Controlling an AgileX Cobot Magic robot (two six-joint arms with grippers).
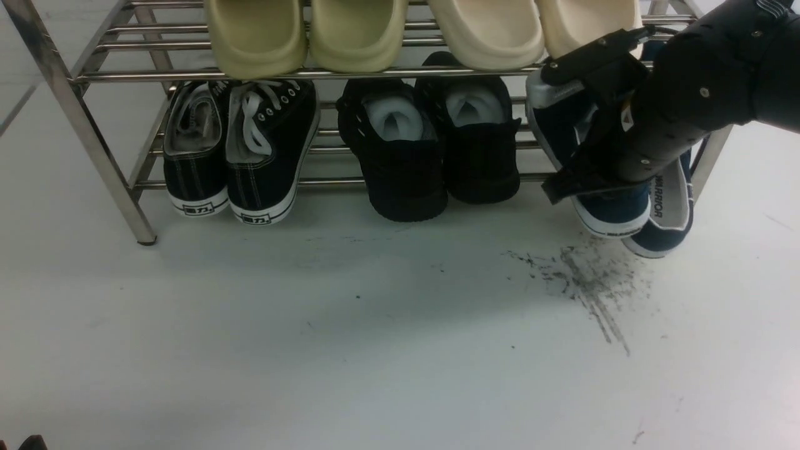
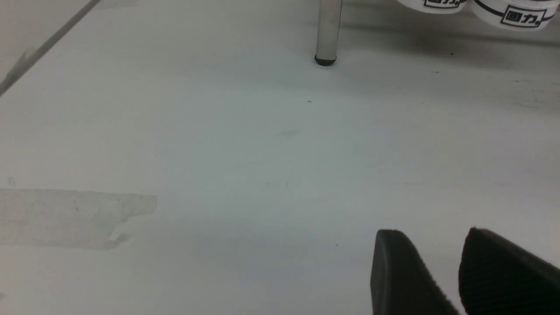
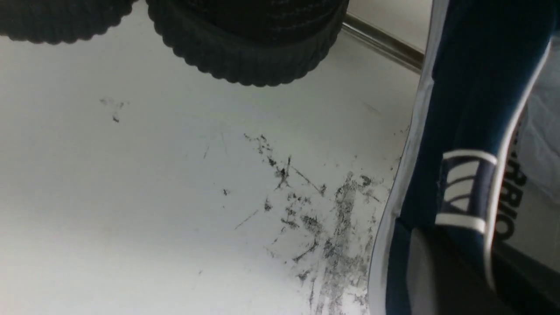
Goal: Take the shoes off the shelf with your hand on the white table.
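Observation:
The navy shoes lie at the right end of the steel shelf's lower tier, heels over the white table. The right one shows its "WARRIOR" insole. My right gripper reaches down in front of them. In the right wrist view it is shut on the heel wall of a navy shoe, one finger outside and one inside. My left gripper is open and empty, low over bare table, almost out of the front view.
Black lace-up sneakers and black knit shoes fill the rest of the lower tier; cream slippers sit on the top tier. Dark scuff marks lie just before the navy shoes. A shelf leg stands ahead of the left gripper.

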